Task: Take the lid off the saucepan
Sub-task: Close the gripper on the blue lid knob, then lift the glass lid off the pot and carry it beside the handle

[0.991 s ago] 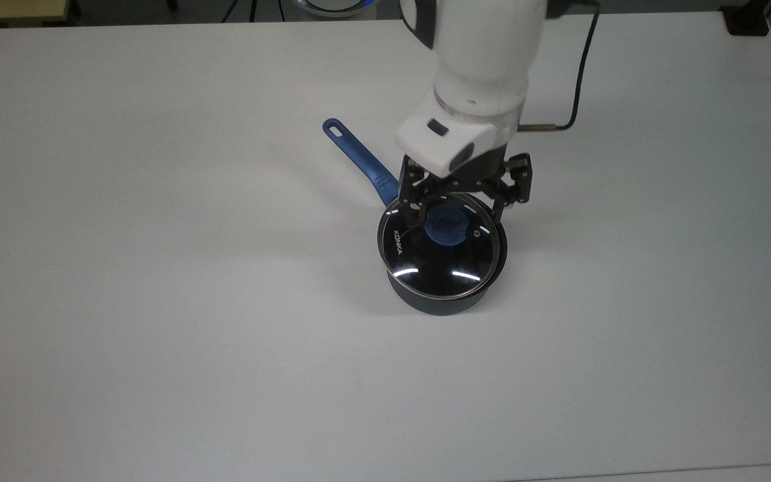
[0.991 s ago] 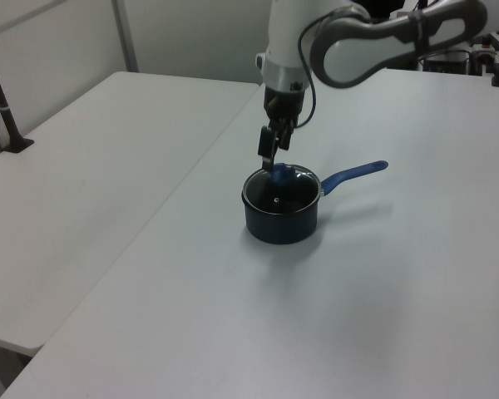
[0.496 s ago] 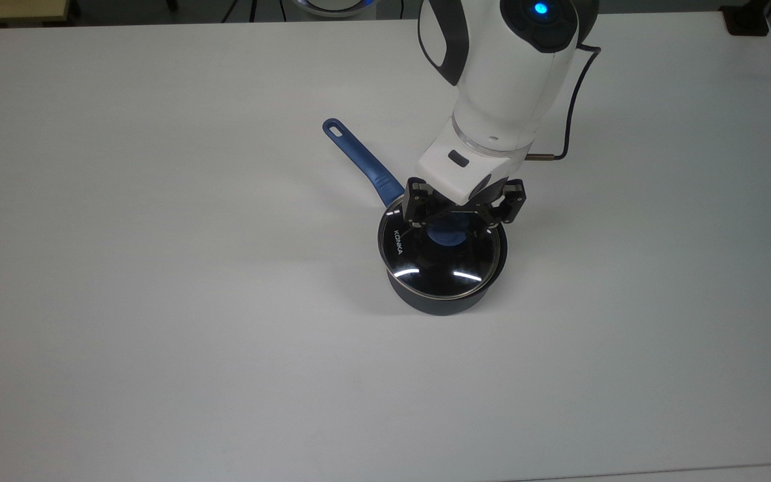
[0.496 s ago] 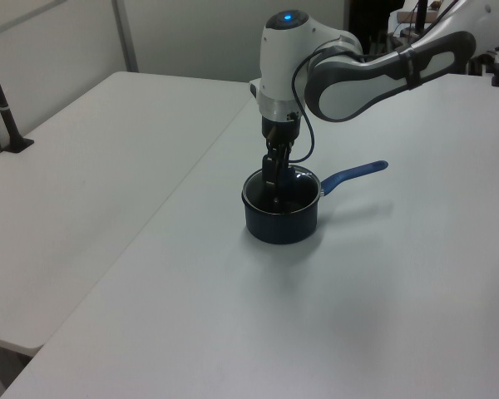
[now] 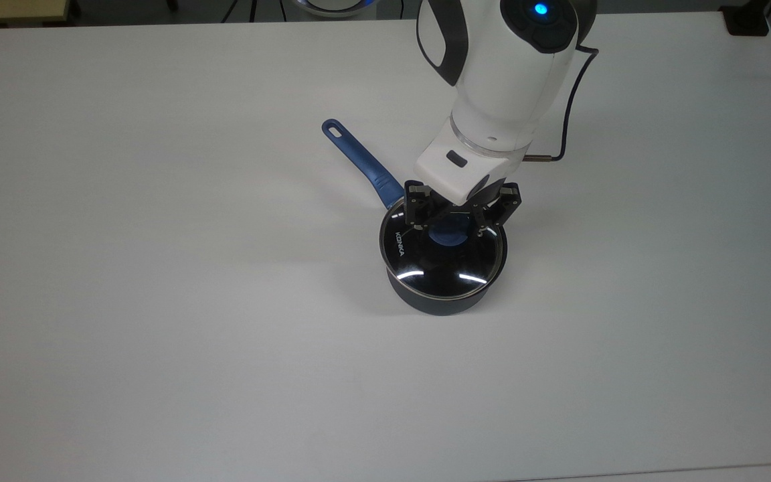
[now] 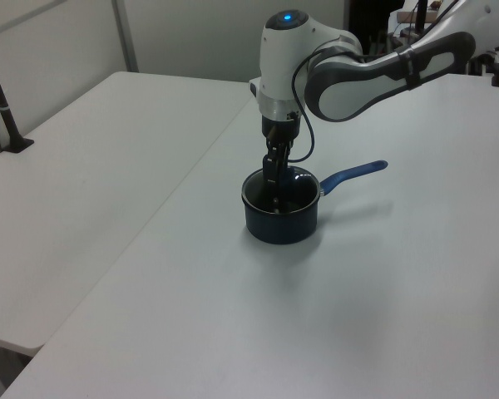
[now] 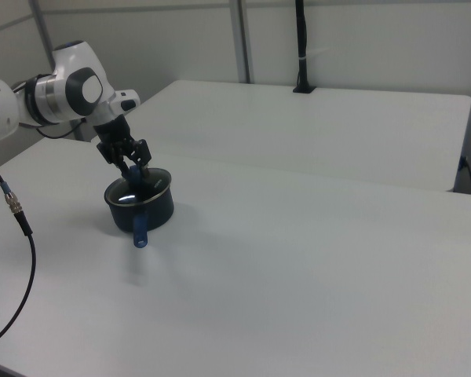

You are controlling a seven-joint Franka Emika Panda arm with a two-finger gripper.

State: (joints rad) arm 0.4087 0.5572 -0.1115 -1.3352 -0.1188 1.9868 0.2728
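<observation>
Partly hiding the lid's point(image 5: 440, 258) knob, the gripper point(image 5: 448, 231) holds it; the saucepan point(image 5: 425, 301) handle points toward the top view's upper left.

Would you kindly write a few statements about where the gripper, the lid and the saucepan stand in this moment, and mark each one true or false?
1. The lid sits on the saucepan. True.
2. The gripper is over the lid's blue knob, one finger on each side of it. True.
3. The saucepan's handle points toward the top view's lower right. False: it runs toward the top view's upper left.
4. The lid lies flat on the table beside the saucepan. False: it covers the saucepan.
5. In the left view the handle sticks out to the saucepan's right. True.
6. A second pot stands on the table. False: the saucepan is the only pot there.
</observation>
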